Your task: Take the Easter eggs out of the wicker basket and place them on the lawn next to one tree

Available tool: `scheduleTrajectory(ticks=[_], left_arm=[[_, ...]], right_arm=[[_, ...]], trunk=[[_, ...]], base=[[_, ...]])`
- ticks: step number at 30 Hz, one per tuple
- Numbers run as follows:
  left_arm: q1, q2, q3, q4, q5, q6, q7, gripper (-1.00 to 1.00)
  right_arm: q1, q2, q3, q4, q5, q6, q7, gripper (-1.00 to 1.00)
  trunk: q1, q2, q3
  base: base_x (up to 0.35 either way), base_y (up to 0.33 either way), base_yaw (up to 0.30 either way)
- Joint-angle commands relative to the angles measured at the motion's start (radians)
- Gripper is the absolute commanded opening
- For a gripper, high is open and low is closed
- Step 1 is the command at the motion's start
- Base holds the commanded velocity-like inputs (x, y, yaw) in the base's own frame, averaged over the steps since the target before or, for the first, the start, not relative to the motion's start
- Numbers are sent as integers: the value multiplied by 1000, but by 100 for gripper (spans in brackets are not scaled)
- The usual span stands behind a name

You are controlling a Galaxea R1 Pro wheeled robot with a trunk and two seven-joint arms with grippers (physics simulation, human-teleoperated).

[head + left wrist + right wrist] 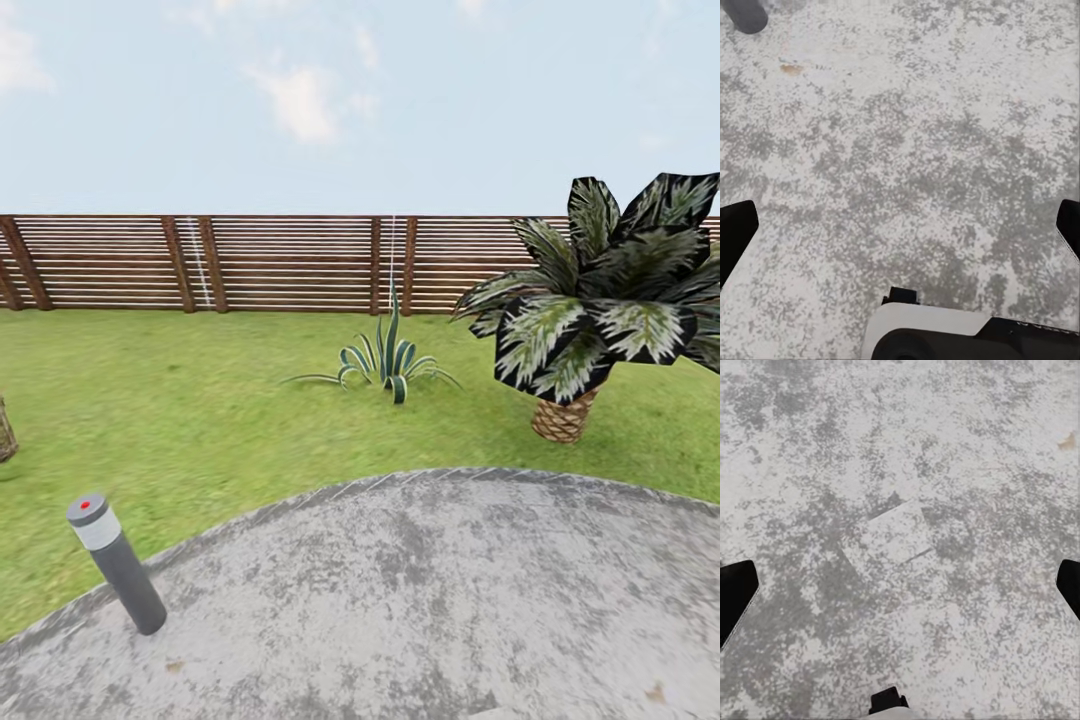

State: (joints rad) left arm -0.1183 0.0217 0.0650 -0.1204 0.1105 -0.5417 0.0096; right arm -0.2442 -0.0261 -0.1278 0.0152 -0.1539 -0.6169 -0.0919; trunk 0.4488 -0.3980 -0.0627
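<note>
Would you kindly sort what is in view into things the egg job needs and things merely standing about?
For the job: lawn; left gripper and right gripper, both open over the paving.

Just standing about: grey paved patio, bollard light, spiky striped plant, palm-like plant, wooden fence.

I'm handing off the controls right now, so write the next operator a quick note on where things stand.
Left gripper: open, holding nothing, above the grey patio.
Right gripper: open, holding nothing, also over paving.
The head view faces the lawn, the fence, a spiky plant and a broad-leaved plant; a bollard light stands near left.
A brown woven thing at the left edge may be the basket; cannot tell.
Left: find basket, move all three eggs to one tree.
</note>
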Motion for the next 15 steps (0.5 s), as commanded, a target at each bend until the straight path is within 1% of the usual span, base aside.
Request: scheduleTrajectory(ticks=[1,15], left_arm=[[-1,0,4,1,1,-3,-2,100],[-1,0,4,1,1,-3,-2,100]], right_arm=[[-1,0,-6,2,1,-4,1,100],[-1,0,-6,2,1,-4,1,100]], trunk=[[1,-2,-2],[1,-2,-2]], base=[[332,0,0],[332,0,0]])
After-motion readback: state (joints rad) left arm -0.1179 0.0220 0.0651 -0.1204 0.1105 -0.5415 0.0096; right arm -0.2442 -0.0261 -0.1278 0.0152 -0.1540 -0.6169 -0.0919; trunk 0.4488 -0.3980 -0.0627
